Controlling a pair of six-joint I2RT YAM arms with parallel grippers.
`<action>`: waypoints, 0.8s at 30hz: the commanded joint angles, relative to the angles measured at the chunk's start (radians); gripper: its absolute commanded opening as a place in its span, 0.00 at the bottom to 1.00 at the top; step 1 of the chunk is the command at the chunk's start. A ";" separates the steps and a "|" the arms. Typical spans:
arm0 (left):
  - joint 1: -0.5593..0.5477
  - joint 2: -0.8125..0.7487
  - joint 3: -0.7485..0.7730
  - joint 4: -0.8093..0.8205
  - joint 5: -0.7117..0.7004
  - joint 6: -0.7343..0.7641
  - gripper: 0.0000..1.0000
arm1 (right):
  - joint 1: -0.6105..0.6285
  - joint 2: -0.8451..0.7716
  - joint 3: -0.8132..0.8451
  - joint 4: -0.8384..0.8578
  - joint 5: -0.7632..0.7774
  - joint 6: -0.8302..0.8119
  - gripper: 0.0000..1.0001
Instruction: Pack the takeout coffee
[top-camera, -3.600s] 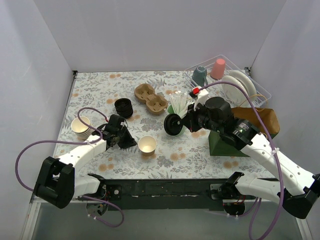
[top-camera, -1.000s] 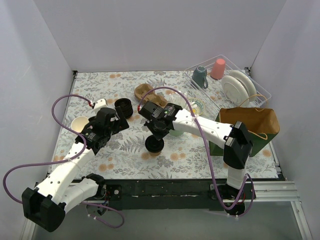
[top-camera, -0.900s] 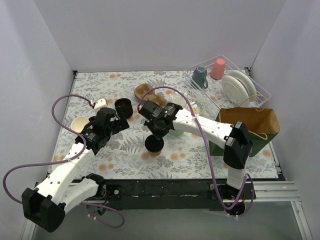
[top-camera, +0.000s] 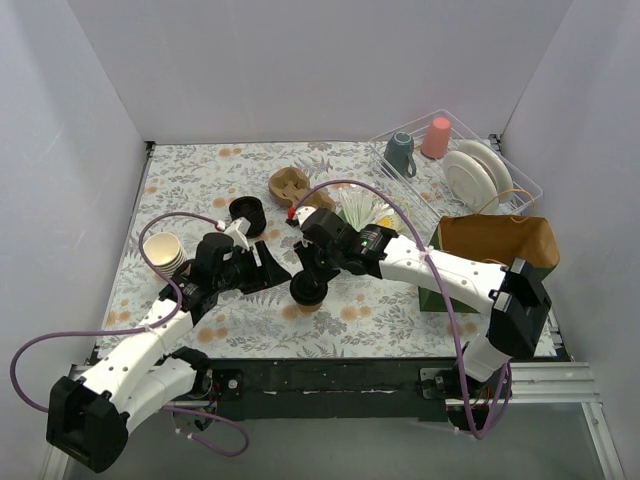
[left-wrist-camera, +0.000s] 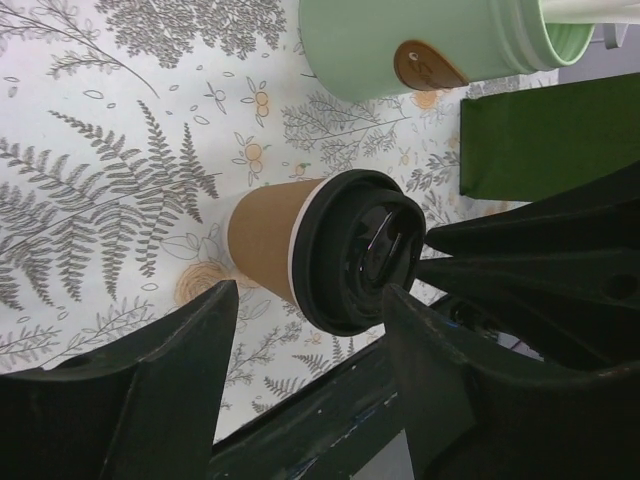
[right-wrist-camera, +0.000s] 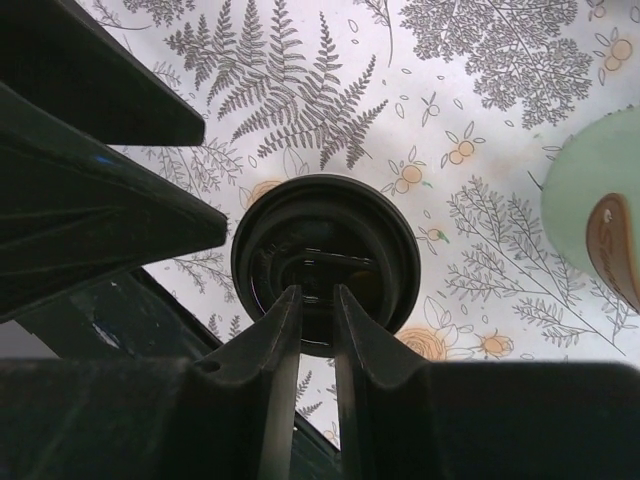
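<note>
Two claws meet over the flowery table (top-camera: 200, 180). The left claw (left-wrist-camera: 305, 315) is spread wide, with the coffee cup (left-wrist-camera: 262, 238) upright just ahead of its fingers. The right claw (right-wrist-camera: 317, 295) is pinched nearly closed right over the cup's black lid (right-wrist-camera: 385, 250); can't tell if it's touching.

Fern-print tablecloth (top-camera: 250, 180) between 3 plain pale walls (top-camera: 300, 60).

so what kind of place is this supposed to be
Likely a mock café counter inside a white-walled test booth: a lidded takeout coffee, a pulp cup carrier, and a dish rack sit on a floral tablecloth.
</note>
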 joint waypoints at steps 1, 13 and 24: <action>0.002 0.009 -0.048 0.069 0.064 -0.053 0.57 | -0.001 -0.009 -0.023 0.095 -0.047 0.022 0.26; 0.002 0.049 -0.141 0.148 0.070 -0.108 0.46 | -0.003 0.005 -0.130 0.151 -0.044 0.040 0.26; 0.002 0.077 -0.135 0.059 -0.106 -0.157 0.42 | -0.001 0.005 -0.216 0.184 -0.030 0.058 0.26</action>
